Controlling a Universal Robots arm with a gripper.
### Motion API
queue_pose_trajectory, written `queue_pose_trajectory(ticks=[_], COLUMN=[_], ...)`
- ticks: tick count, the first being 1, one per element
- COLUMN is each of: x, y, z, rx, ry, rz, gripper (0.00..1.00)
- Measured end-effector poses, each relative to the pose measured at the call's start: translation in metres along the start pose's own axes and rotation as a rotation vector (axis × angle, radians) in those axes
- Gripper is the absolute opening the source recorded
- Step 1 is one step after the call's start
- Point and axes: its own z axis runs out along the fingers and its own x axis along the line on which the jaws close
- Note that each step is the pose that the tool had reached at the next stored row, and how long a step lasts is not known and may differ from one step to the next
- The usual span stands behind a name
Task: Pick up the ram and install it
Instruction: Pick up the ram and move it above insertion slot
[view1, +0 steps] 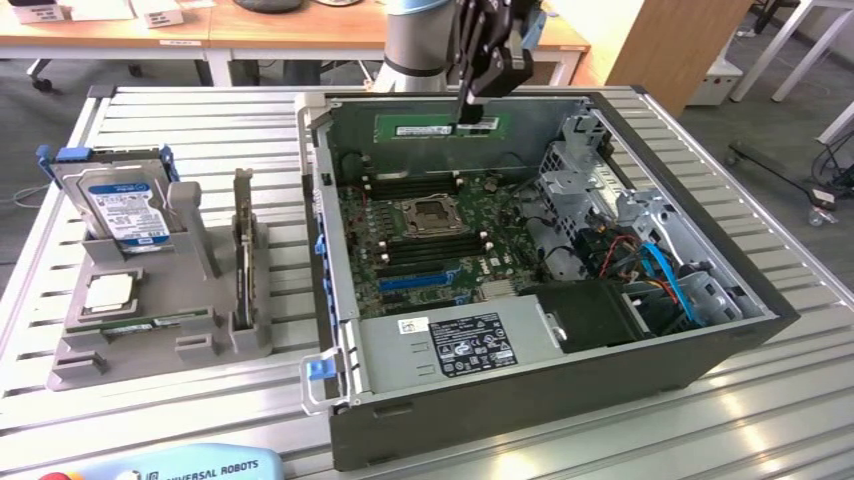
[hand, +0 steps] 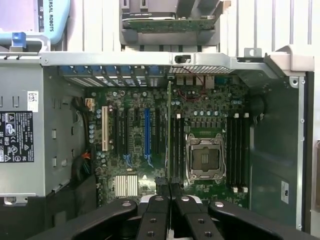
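One ram (view1: 414, 126), upper edge partly behind the tight claw (view1: 470, 122).

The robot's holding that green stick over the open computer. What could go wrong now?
1. The pincer grips the ram away from its middle, so the stick might tilt or slip out.
2. The slots beside the chip socket are thin and close together; the ram could come down beside one and miss.
3. Pushing it in crooked might harm the green board.
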Motion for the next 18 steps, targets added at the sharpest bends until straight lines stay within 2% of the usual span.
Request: queue_pose_trajectory(ticks=[8, 11, 18], x=[-0.016, -0.018, -0.018], y=[-0.0026, -0.0034, -0.0168], z=[0.0013, 0.0015, 0.001], rx=[0.0, 0.0, 0.0], ry=[0.0, 0.0001, 0.0], rz=[0.0, 0.0, 0.0], gripper=[0.11, 0.11, 0.11])
